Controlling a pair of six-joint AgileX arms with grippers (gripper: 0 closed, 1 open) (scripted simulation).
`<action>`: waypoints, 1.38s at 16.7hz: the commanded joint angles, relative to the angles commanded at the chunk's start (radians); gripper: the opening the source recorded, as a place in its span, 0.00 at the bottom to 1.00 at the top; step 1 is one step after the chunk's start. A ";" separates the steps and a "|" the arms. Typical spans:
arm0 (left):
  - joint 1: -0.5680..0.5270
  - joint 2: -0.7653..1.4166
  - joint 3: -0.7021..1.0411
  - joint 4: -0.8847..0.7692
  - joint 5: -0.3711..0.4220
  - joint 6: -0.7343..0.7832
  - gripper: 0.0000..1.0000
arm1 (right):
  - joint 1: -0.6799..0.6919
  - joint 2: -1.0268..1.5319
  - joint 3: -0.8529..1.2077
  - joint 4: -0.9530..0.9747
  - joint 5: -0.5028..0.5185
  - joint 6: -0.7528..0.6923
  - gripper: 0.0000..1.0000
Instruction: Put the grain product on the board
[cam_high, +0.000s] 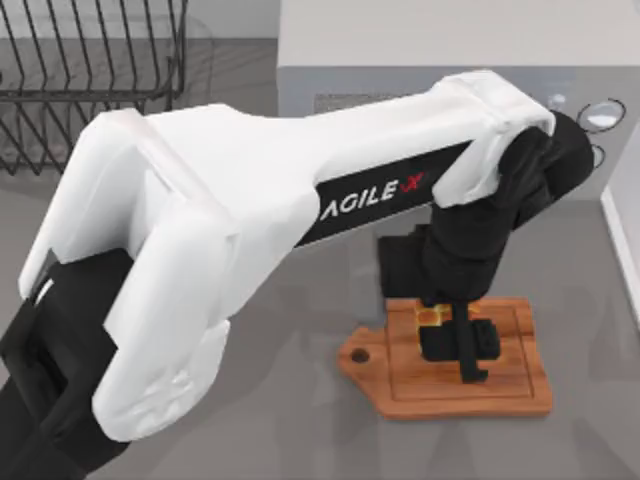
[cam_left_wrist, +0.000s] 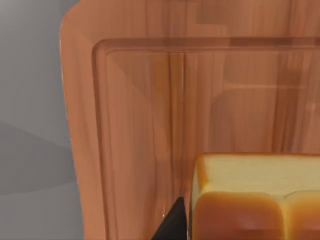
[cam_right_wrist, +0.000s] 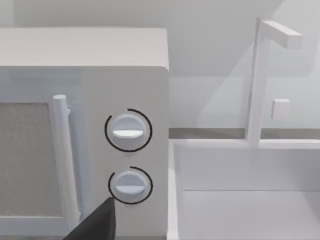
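From the camera above, my big white left arm reaches from the lower left across the grey table (cam_high: 280, 420). Its black wrist comes down over the board (cam_high: 510, 385), which lies to the right of the middle. The board is orange-brown wood, and its handle end with the round hole points left. My left gripper (cam_high: 455, 340) is low over the board. A small golden bit of the grain product (cam_high: 430, 316) peeks out at the claw, over the board's upper left part. The black fingers sit close around it, so the claw looks narrow and holding the bread. A wire rack (cam_high: 90, 70) stands at the top left. A white microwave (cam_high: 420, 45) stands at the back, with its two knobs near the right edge.

From my left wrist camera, the board (cam_left_wrist: 140, 125) is very close, with a groove running along its edge. The bread (cam_left_wrist: 255, 200) has a pale side and a shiny brown top. A black finger (cam_left_wrist: 172, 225) touches its side. I cannot tell if the bread rests on the wood.

From my right wrist camera, I see the microwave (cam_right_wrist: 85, 55) and a white sink (cam_right_wrist: 245, 190) beside it. A dark finger tip (cam_right_wrist: 97, 225) pokes in, but I cannot tell how wide that right claw is.
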 joint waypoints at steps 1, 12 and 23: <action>0.000 0.002 -0.010 0.012 0.000 -0.001 0.00 | 0.000 0.000 0.000 0.000 0.000 0.000 1.00; -0.001 0.016 -0.034 0.033 -0.002 -0.001 0.30 | 0.000 0.000 0.000 0.000 0.000 0.000 1.00; -0.001 0.016 -0.034 0.033 -0.002 -0.001 1.00 | 0.000 0.000 0.000 0.000 0.000 0.000 1.00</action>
